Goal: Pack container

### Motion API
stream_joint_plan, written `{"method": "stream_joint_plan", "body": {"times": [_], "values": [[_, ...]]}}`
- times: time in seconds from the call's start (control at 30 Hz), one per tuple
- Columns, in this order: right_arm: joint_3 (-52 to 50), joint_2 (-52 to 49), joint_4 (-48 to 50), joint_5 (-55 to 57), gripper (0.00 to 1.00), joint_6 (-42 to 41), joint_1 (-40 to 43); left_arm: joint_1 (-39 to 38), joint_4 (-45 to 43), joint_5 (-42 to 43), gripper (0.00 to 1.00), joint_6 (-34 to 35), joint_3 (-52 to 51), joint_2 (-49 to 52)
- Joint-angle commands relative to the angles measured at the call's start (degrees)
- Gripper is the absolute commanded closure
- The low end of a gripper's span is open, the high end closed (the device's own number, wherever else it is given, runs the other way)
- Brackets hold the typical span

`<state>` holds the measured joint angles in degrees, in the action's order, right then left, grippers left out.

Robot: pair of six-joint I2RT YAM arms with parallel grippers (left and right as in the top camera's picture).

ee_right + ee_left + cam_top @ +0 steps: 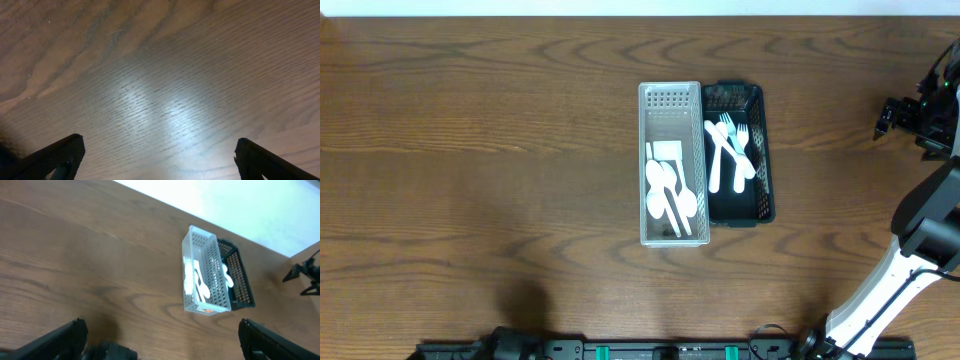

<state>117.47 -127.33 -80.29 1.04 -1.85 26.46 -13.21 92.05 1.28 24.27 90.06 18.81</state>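
A clear perforated basket (670, 100) stands at mid-table and holds white plastic spoons (670, 195). A black basket (765, 150) touches its right side and holds white forks (730, 150). Both baskets also show in the left wrist view, the clear one (212, 275) and the black one (242, 277). My left gripper (160, 342) is open and empty, above bare wood well short of the baskets. My right gripper (157, 155) is open and empty over bare table. In the overhead view it (892, 118) is at the far right edge, away from the baskets.
The wooden table (480, 150) spreads wide to the left of the baskets. The right arm (920, 230) runs along the right edge. The arm bases sit along the front edge (660, 350).
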Motion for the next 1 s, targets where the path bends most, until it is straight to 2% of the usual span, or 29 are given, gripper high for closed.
{"method": "stream_joint_plan", "body": {"times": [0.0, 0.1, 0.2, 0.33, 0.47, 0.7, 0.97], "values": [[0.0, 0.3, 0.0, 0.0, 0.01, 0.8, -0.2, 0.3, 0.2, -0.5, 0.02, 0.7, 0.1, -2.2], [0.0, 0.3, 0.0, 0.0, 0.01, 0.8, -0.2, 0.3, -2.5, -0.5, 0.02, -1.9, -0.3, -2.5], [0.0, 0.3, 0.0, 0.0, 0.01, 0.8, -0.2, 0.3, -5.7, -0.5, 0.02, -11.3, -4.0, -2.5], [0.0, 0.3, 0.0, 0.0, 0.01, 0.8, -0.2, 0.3, -10.2, -0.4, 0.02, -20.7, -12.3, -2.5], [0.0, 0.3, 0.0, 0.0, 0.01, 0.8, -0.2, 0.5, -20.4, -0.2, 0.02, -27.2, -23.8, -2.5], [0.0, 0.3, 0.0, 0.0, 0.01, 0.8, -0.2, 4.1, -43.7, 15.3, 0.02, -51.7, -41.0, -5.1], [0.0, 0.3, 0.0, 0.0, 0.01, 0.8, -0.2, 12.9, -56.9, 17.6, 0.02, -53.2, -56.3, -12.3]]}}
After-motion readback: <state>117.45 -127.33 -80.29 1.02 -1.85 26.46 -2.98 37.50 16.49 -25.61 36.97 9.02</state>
